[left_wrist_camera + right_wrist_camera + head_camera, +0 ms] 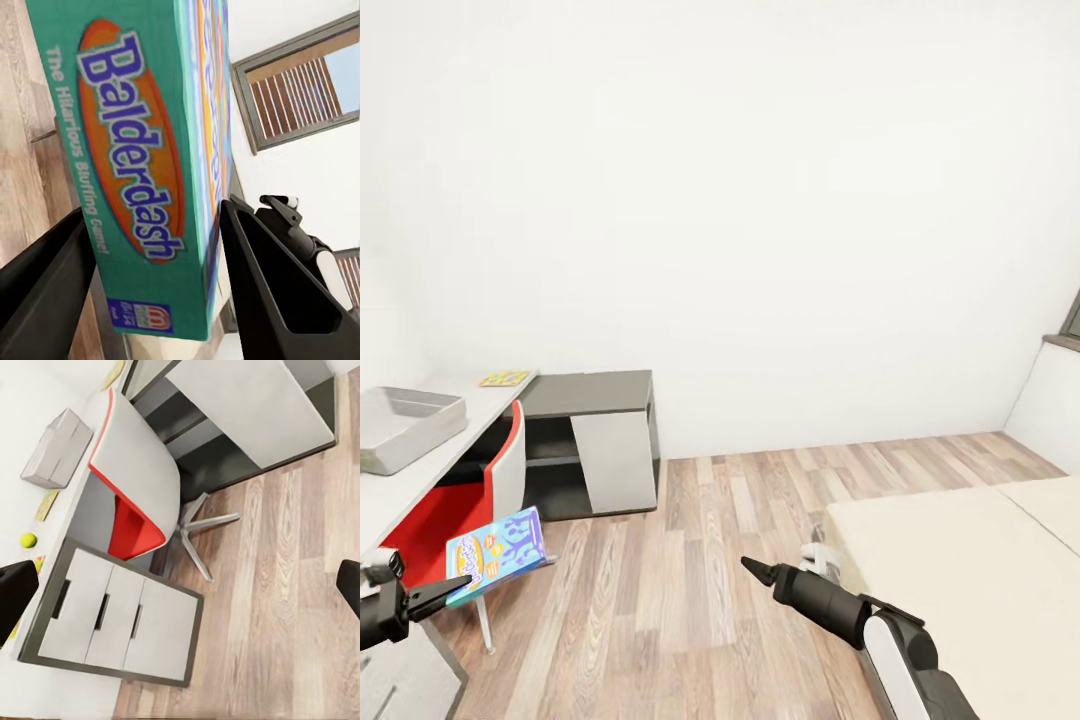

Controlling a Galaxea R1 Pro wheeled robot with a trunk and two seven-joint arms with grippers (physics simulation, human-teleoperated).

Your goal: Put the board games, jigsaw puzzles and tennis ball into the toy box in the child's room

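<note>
wood floor (pixel 700 560); left claw (pixel 154 247) grips blue-green board game (pixel 142 150).

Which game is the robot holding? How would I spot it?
Find the long pale table along the left wall, then the red and white chair tucked under it. In front of it, the left gripper clamps a flat blue-green board game; its edge reads "Balderdash" in an orange oval.

Left gripper (pixel 460 583): matte black, fingers (pixel 45 285) broad flat wedges tapering to points; small white-grey fitting on top of wrist housing.

Right gripper (pixel 752 568): same matte black, pointed tip, on rounded black cylindrical wrist. Forearm behind it is glossy white shell with black trim band, then dark grey segment. No visible cables, screws or markings.
</note>
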